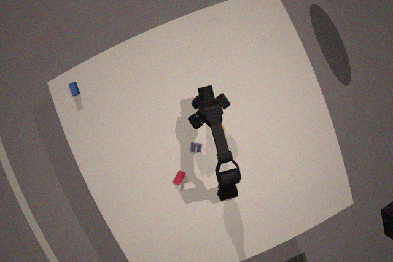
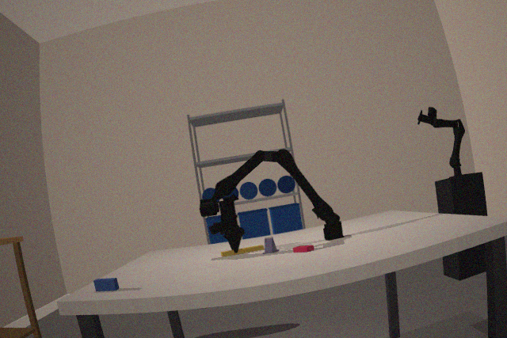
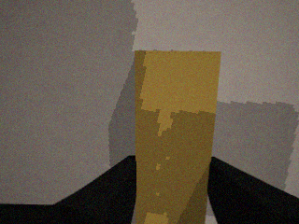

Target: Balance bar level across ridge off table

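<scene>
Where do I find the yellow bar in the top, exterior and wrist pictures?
Top: near centre, a sliver of yellow bar beside the arm.
Exterior: below centre, under the gripper.
Wrist: centre, down to the bottom edge.
Shared landmark: the black robot itself.
</scene>
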Motion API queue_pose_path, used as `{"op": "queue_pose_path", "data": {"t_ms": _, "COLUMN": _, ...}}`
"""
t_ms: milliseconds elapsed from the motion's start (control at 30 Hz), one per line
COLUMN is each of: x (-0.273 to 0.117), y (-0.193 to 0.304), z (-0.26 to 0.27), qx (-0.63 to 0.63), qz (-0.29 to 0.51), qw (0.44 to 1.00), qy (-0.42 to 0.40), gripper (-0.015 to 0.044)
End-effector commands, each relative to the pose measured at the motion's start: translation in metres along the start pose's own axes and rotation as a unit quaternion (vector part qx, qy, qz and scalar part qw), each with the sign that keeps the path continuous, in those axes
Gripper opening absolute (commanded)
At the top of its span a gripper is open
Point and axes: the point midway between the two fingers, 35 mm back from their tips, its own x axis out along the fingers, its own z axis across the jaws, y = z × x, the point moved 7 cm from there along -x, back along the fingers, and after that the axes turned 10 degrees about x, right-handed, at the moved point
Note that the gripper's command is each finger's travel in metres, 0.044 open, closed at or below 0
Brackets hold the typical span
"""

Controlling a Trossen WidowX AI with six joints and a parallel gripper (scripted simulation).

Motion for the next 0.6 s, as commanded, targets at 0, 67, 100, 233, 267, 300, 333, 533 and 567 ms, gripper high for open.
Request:
{"op": "queue_pose_path", "data": {"t_ms": 0, "x": 0.000, "y": 0.000, "z": 0.000, "qx": 0.000, "qz": 0.000, "qw": 1.000, "qy": 0.000, "gripper": 0.0078}}
{"op": "queue_pose_path", "data": {"t_ms": 67, "x": -0.004, "y": -0.001, "z": 0.000, "qx": 0.000, "qz": 0.000, "qw": 1.000, "qy": 0.000, "gripper": 0.0025}}
{"op": "queue_pose_path", "data": {"t_ms": 100, "x": -0.006, "y": -0.001, "z": 0.000, "qx": 0.000, "qz": 0.000, "qw": 1.000, "qy": 0.000, "gripper": 0.0000}}
{"op": "queue_pose_path", "data": {"t_ms": 233, "x": -0.016, "y": -0.003, "z": -0.001, "qx": 0.000, "qz": 0.000, "qw": 1.000, "qy": 0.000, "gripper": 0.0000}}
{"op": "queue_pose_path", "data": {"t_ms": 267, "x": -0.019, "y": -0.003, "z": -0.001, "qx": 0.000, "qz": 0.000, "qw": 1.000, "qy": 0.000, "gripper": 0.0000}}
{"op": "queue_pose_path", "data": {"t_ms": 300, "x": -0.021, "y": -0.003, "z": -0.001, "qx": 0.000, "qz": 0.000, "qw": 1.000, "qy": 0.000, "gripper": 0.0000}}
{"op": "queue_pose_path", "data": {"t_ms": 333, "x": -0.024, "y": -0.004, "z": -0.001, "qx": 0.000, "qz": 0.000, "qw": 1.000, "qy": -0.001, "gripper": 0.0000}}
{"op": "queue_pose_path", "data": {"t_ms": 533, "x": -0.039, "y": -0.005, "z": -0.001, "qx": -0.001, "qz": 0.000, "qw": 1.000, "qy": -0.001, "gripper": 0.0000}}
{"op": "queue_pose_path", "data": {"t_ms": 567, "x": -0.042, "y": -0.005, "z": -0.001, "qx": -0.001, "qz": 0.000, "qw": 1.000, "qy": -0.001, "gripper": 0.0000}}
